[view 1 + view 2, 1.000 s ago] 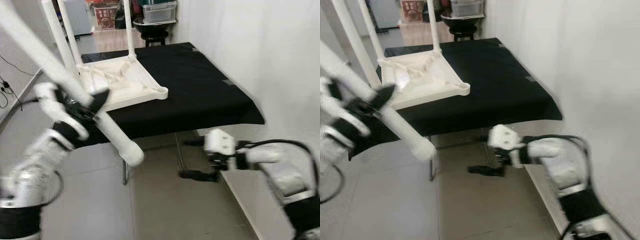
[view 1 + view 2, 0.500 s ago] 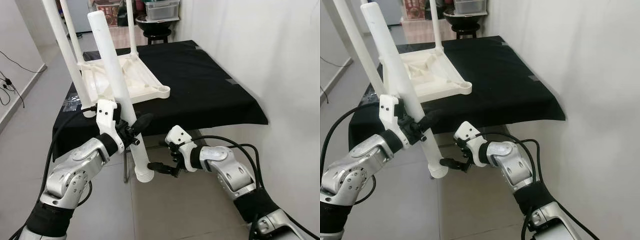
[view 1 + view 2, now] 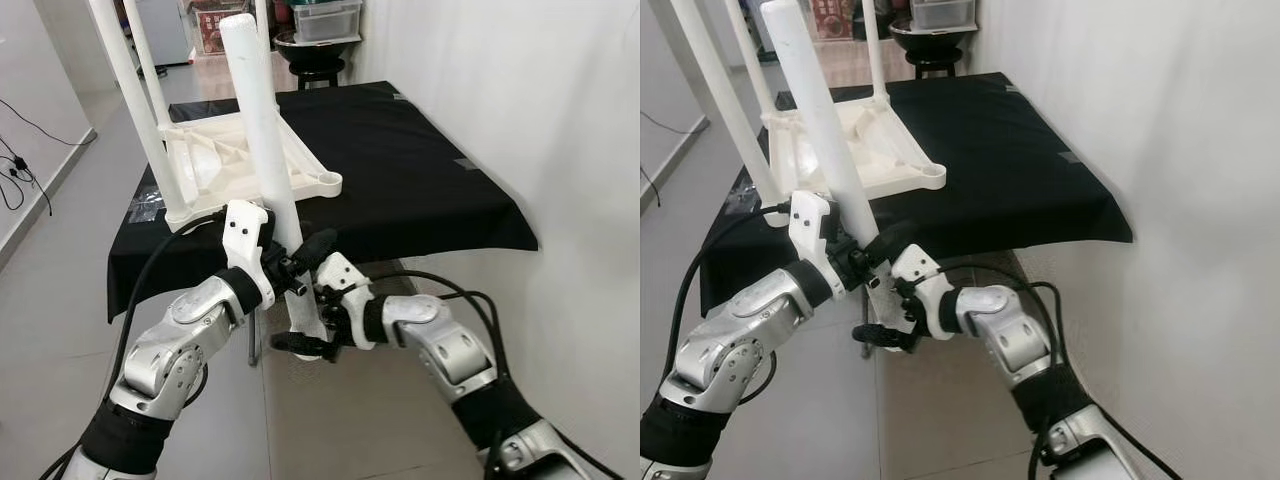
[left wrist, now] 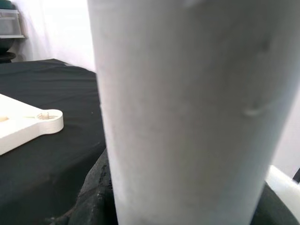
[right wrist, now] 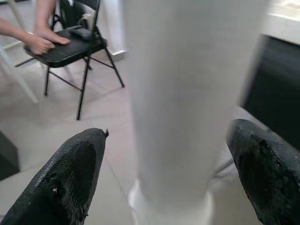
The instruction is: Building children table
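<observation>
I hold a long white table leg (image 3: 258,120) nearly upright in front of the table, with my left gripper (image 3: 303,262) shut on its lower part. My right gripper (image 3: 300,345) is at the leg's flared bottom end, open, with one black fingertip (image 5: 75,173) on each side of the leg (image 5: 178,93). The white children's table top (image 3: 250,160) lies upside down on the black-covered table (image 3: 420,190). Three legs stand up from it, one of them at the front left (image 3: 125,90). The near right corner socket (image 3: 325,183) holds no leg.
A white wall (image 3: 520,100) runs close along the right. A black stool with a plastic box (image 3: 312,45) stands behind the table. Cables (image 3: 15,170) hang on the wall at left. A person's hand (image 5: 40,43) rests on a black folding chair (image 5: 70,49).
My left arm has swung the leg from a steep slant to nearly upright. My right gripper has moved left from beside the table to the leg's bottom end.
</observation>
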{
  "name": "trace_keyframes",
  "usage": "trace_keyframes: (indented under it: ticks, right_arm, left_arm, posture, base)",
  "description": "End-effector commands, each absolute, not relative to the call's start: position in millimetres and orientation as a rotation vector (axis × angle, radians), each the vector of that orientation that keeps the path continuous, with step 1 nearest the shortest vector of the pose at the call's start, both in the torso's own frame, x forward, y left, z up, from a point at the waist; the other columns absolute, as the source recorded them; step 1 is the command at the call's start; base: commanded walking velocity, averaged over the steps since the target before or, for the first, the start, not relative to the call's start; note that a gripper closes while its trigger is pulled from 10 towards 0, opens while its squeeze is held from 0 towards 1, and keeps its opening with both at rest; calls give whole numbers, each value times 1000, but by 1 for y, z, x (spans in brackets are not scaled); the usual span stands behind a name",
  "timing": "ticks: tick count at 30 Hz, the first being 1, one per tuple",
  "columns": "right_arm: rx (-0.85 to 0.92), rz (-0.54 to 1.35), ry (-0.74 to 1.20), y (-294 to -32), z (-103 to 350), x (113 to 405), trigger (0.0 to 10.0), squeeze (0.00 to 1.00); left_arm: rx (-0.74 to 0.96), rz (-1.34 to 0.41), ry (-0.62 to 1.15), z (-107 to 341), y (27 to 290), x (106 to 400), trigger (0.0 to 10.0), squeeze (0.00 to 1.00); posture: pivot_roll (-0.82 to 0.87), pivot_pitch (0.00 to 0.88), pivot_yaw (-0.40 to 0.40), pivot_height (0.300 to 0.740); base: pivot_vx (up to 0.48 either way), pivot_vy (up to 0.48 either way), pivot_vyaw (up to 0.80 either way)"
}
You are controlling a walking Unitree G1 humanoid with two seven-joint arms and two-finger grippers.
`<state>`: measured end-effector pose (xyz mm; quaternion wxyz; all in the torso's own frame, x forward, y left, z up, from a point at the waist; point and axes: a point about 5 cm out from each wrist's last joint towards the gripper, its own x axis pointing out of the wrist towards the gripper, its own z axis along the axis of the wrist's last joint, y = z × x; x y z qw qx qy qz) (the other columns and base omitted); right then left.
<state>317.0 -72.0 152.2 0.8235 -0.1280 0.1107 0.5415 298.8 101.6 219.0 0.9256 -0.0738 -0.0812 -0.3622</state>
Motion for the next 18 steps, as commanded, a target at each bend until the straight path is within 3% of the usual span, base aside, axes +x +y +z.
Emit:
trace_keyframes:
  ticks: [1, 10, 17, 18]
  right_arm:
    - [-273, 1111, 165, -68, 159, 322, 10000, 0]
    - [-220, 1031, 48, -32, 158, 319, 10000, 0]
    - [-225, 1033, 57, -26, 149, 318, 10000, 0]
    - [-216, 1024, 51, -25, 149, 319, 8824, 0]
  left_arm:
    - [-166, -728, -209, 223, 105, 296, 0, 0]
    - [-273, -720, -269, 235, 98, 298, 0, 0]
    - [-284, -710, -285, 239, 101, 300, 0, 0]
    - [-287, -709, -287, 239, 101, 300, 0, 0]
  posture:
    - [-69, 12, 22, 740]
    - [-59, 3, 20, 740]
    - [-55, 7, 22, 740]
    - [-55, 8, 22, 740]
  base:
    - [0, 0, 0]
    - [0, 0, 0]
    - [0, 0, 0]
    - [0, 0, 0]
